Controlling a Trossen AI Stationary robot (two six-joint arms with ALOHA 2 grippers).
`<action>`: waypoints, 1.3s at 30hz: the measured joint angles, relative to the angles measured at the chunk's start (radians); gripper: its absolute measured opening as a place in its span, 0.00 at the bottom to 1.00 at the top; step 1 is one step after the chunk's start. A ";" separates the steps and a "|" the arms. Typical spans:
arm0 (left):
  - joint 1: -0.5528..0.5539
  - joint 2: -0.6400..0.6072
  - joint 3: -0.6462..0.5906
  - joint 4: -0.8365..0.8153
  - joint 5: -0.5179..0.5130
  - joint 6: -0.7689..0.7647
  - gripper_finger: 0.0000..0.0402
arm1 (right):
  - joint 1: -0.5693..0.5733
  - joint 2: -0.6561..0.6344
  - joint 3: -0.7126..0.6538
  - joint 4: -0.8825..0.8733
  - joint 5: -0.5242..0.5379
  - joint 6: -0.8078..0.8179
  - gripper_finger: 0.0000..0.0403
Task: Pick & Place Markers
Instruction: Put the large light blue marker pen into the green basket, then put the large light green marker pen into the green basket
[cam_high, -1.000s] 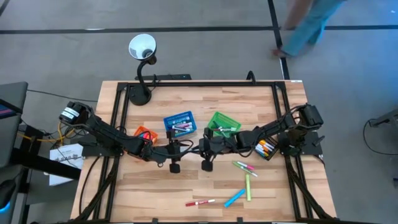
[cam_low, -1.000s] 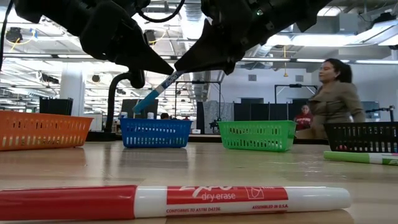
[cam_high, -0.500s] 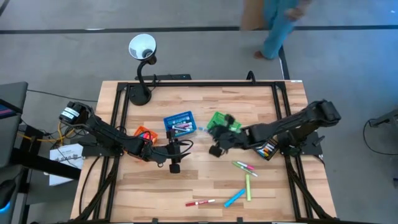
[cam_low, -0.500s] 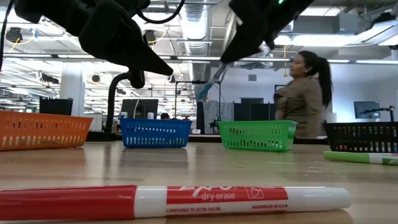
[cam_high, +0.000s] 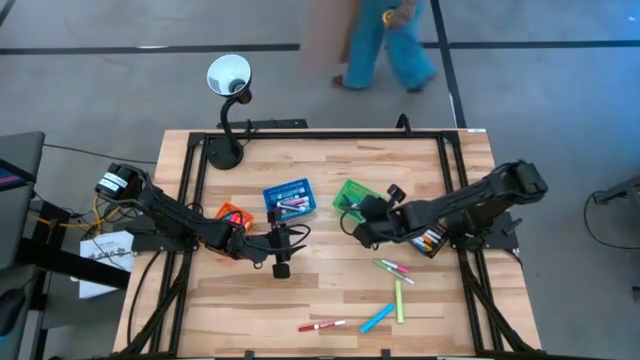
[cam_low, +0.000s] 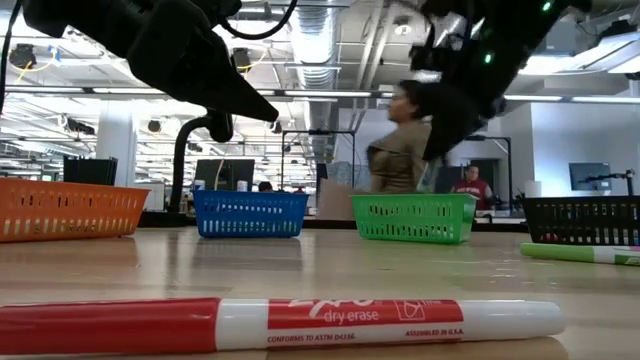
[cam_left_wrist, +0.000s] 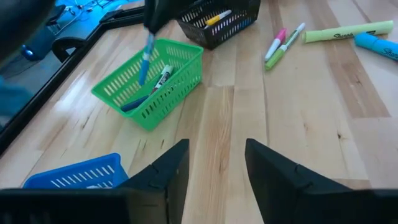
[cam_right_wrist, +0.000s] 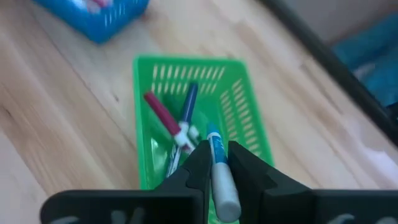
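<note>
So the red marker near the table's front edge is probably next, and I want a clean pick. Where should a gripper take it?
Grip the red marker at mid-barrel, coming straight down from above, with the fingers closing across its width. It lies flat on the bare table, apart from the other loose markers, so both long sides are free and a centred hold should keep it level.

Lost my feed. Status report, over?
Right tool shut on blue marker above green basket. Left tool open, idle mid-table. Nothing in the way.

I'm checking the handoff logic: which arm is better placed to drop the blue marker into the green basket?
Right. The right gripper grips the blue marker directly above the green basket, while the left gripper hangs open and empty over bare table nearer the blue basket.
</note>
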 joint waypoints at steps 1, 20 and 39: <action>0.000 0.000 0.000 0.000 0.000 0.000 0.38 | -0.004 0.017 0.000 0.002 -0.016 -0.009 0.09; 0.003 0.000 0.000 0.021 0.000 0.004 0.37 | -0.093 0.081 0.000 0.052 -0.108 -0.028 0.26; 0.003 0.000 0.000 0.035 0.000 0.004 0.37 | -0.088 0.080 0.000 0.053 -0.110 -0.107 0.43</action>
